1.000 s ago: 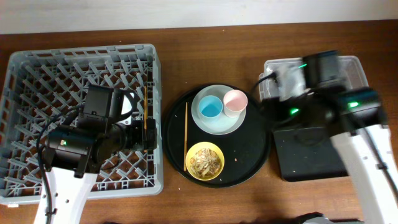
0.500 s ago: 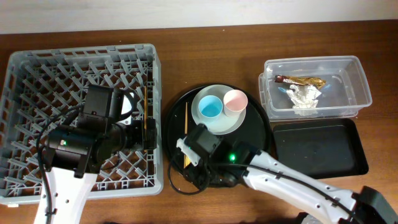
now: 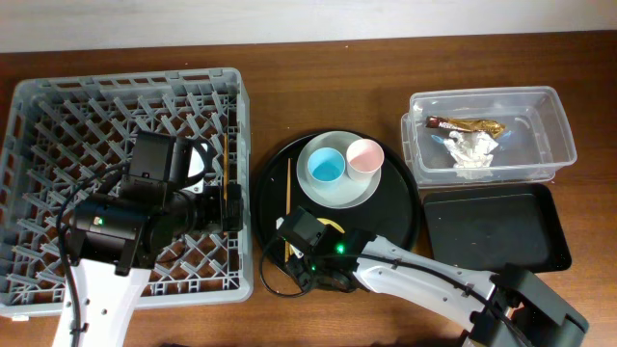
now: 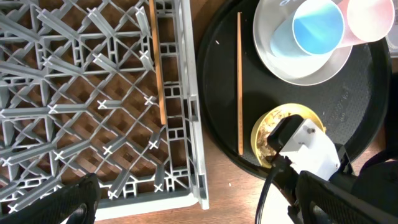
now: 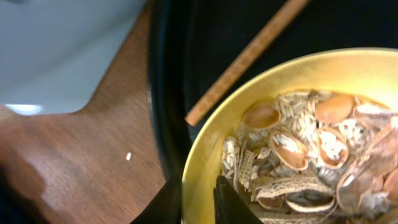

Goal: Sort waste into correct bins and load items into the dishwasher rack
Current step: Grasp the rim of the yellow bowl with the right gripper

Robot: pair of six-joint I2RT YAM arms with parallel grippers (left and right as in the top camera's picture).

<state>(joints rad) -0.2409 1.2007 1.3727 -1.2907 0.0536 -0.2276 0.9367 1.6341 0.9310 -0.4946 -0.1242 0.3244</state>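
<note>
Napkin [image 3: 472, 151], wrapper [image 3: 468, 124] binned, one chopstick [image 3: 226, 164] racked; right gripper [image 5: 197, 199] straddles the bowl [image 5: 273, 73] rim, clamping unclear; scraps [image 5: 311, 155], cups [image 3: 326, 168], plate [image 3: 337, 196] remain.

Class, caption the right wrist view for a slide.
Right gripper straddling the rim of the yellow bowl, food scraps inside, chopstick alongside.

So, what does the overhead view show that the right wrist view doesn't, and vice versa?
Only overhead: the tub holding the napkin and wrapper, the blue cup, the pink cup. Only right wrist: the scraps up close, the right gripper straddling the bowl rim. Both: the bowl, a chopstick, the round tray.
</note>
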